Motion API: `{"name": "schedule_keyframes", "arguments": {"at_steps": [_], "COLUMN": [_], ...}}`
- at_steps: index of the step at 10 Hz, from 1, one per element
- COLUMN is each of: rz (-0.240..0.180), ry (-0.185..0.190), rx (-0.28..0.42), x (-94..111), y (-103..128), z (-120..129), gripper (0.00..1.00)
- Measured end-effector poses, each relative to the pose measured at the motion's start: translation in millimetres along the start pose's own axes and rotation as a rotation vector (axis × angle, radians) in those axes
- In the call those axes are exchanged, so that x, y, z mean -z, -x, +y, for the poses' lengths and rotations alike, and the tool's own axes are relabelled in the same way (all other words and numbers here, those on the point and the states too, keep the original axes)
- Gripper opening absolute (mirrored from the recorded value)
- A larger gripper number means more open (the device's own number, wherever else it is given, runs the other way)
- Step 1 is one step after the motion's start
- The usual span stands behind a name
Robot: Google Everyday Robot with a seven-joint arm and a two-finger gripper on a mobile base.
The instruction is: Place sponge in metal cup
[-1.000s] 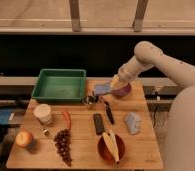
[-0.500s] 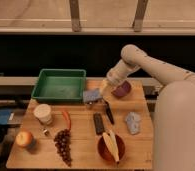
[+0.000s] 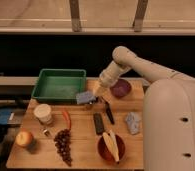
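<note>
A blue-grey sponge (image 3: 84, 97) hangs well above the table's middle back, in front of the green tray. My gripper (image 3: 96, 93) is at the sponge's right end, at the tip of the white arm that reaches in from the right, and is shut on it. The metal cup (image 3: 92, 104) is mostly hidden under the sponge and gripper; only a small dark piece shows right below them.
On the wooden table (image 3: 81, 137) stand a green tray (image 3: 59, 84) at back left and a purple bowl (image 3: 121, 88) at back right. Also a white cup (image 3: 42, 113), apple (image 3: 24, 138), grapes (image 3: 63, 145), black bar (image 3: 98, 123), crumpled grey item (image 3: 133, 122), red bowl (image 3: 111, 146).
The arm has swung left and lower, from beside the purple bowl to the spot in front of the tray. The sponge has moved left with the gripper.
</note>
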Motion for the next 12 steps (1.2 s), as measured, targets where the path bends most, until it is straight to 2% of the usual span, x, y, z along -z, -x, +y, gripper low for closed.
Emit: {"name": "schedule_keyframes", "arguments": {"at_steps": [4, 9, 10, 12], "rz": [-0.006, -0.011, -0.012, -0.015], "ry": [0.003, -0.003, -0.008, -0.030], "rx": [-0.037, -0.097, -0.106, -0.126], "x": [-9, -11, -11, -14], "y": [17, 26, 26, 28], "z": [-11, -32, -35, -41], "gripper": [0.00, 0.02, 0.07, 0.29]}}
